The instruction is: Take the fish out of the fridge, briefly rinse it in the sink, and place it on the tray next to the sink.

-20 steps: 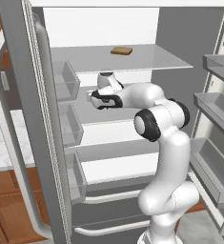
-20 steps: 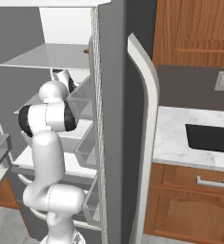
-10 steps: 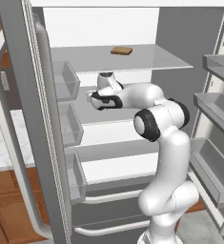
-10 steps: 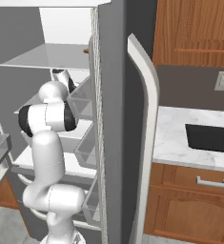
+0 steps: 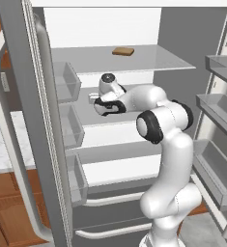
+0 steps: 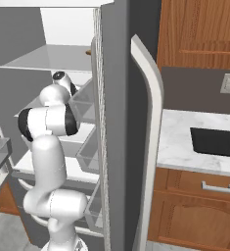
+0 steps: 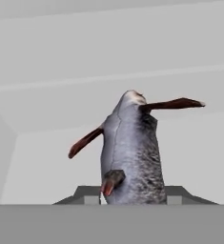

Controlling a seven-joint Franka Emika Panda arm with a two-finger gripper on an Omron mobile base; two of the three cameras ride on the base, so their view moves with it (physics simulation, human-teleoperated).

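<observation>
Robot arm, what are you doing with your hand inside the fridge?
The white robot arm is reaching into the open fridge, with its gripper over a middle shelf. In the hand view, a grey fish with thin reddish-brown fins stands right at the fingertips, which sit low on either side of it; whether they are squeezing it cannot be told. A tan slab lies on the shelf above. The sink waits in the marble counter to the right.

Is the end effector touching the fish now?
Cannot tell. In the hand view the fish rises right at the end effector, with its fingertips low on either side, but whether they touch it cannot be judged.
</observation>
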